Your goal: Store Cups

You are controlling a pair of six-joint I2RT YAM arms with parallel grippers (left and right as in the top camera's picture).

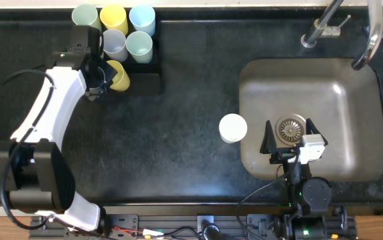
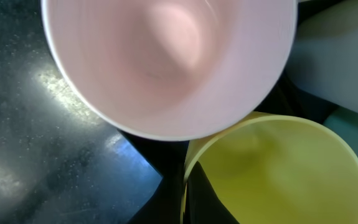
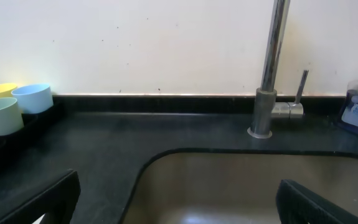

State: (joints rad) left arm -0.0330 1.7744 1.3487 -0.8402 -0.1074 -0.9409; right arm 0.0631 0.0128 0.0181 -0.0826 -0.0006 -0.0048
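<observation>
While at the rack (image 1: 148, 81), left hand (image 1: 108, 77) clamped on yellow cup (image 1: 120, 75).

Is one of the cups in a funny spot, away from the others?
Yes. The white cup stands alone on the counter, right beside the sink rim. It is far from the black tray, where the other cups are gathered. Nothing looks spilled or broken.
</observation>
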